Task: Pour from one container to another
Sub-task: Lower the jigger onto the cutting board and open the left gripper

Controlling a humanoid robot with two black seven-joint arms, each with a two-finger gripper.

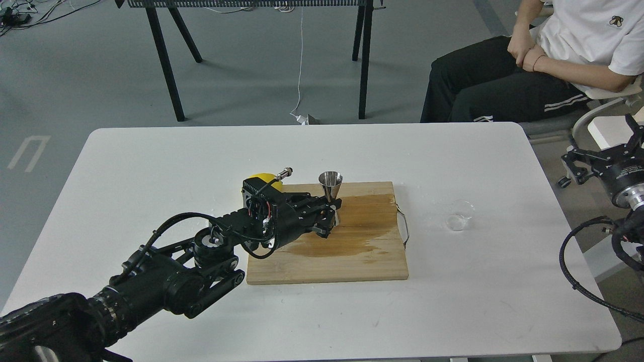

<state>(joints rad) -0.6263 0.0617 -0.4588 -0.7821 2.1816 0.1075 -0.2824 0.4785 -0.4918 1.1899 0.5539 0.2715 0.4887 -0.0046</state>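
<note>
The steel jigger [330,187] stands upright over the wooden cutting board [352,261], and my left gripper [329,213] is shut on its narrow waist. Whether its base touches the board is hidden by the fingers. The tiny clear cup [460,215] sits on the white table to the right of the board, untouched. My right gripper [604,156] hovers off the table's right edge, far from the cup; its fingers look spread.
A yellow lemon [261,179] peeks out behind my left wrist at the board's back left corner. The board has a large wet stain and a metal handle [404,226] on its right side. A seated person [553,55] is beyond the table's far right corner.
</note>
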